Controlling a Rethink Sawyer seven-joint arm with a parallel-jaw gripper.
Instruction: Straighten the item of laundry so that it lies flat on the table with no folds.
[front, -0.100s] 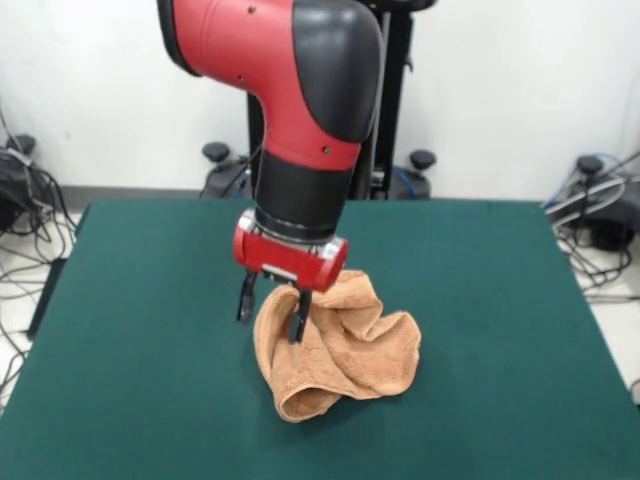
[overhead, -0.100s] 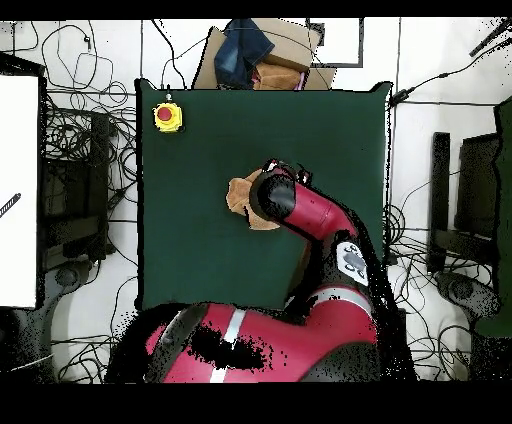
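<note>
One crumpled orange-tan terry towel (front, -0.100s: 335, 350) sits bunched on the green surface (front, -0.100s: 120, 330) directly beneath the tool (front, -0.100s: 271, 305), whose fingers stand open, one touching its upper fold; next, likely closing there and pulling it flat.

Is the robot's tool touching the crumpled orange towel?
Cannot tell. In the front view the tool overlaps the towel, open, one finger across the cloth; the overhead view hides it under the arm.
</note>
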